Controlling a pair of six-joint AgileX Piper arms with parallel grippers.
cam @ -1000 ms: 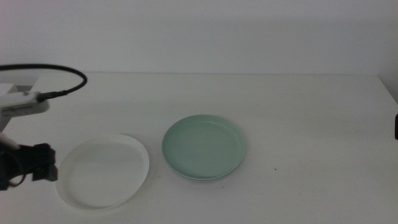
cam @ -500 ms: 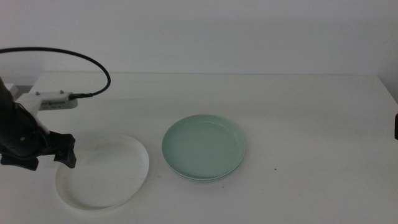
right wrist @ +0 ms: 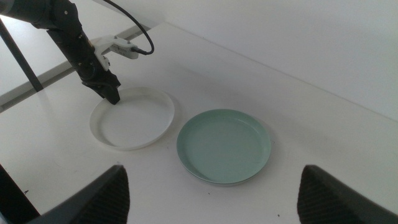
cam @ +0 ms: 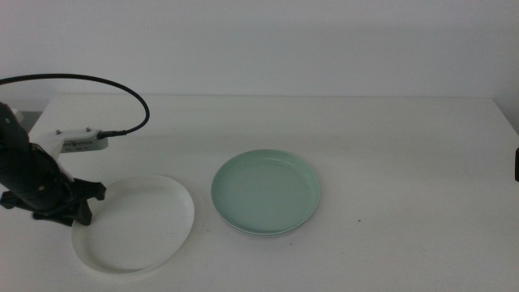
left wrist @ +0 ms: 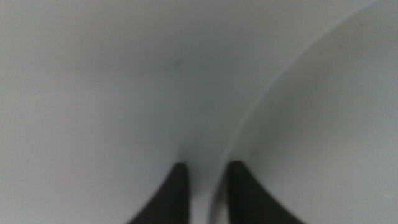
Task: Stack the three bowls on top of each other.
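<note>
A: Starting at the left, what is the left gripper (cam: 79, 212) doing?

B: It sits at the outer rim of the shallow round white plastic bowl (cam: 138, 225). In the wrist view its jaws straddle that rim, slightly parted, one inside and one outside, not yet pinching.

A: And further right?

B: The mint green plastic bowl (cam: 266, 191) rests on a pale grey one (cam: 258, 234), only an edge showing beneath.

A: So which step is this?

B: I judge it the grasp of the last bowl; next comes closing, lifting and carrying it onto the green one. The right gripper (right wrist: 214, 193) waits spread wide off the right side
</note>
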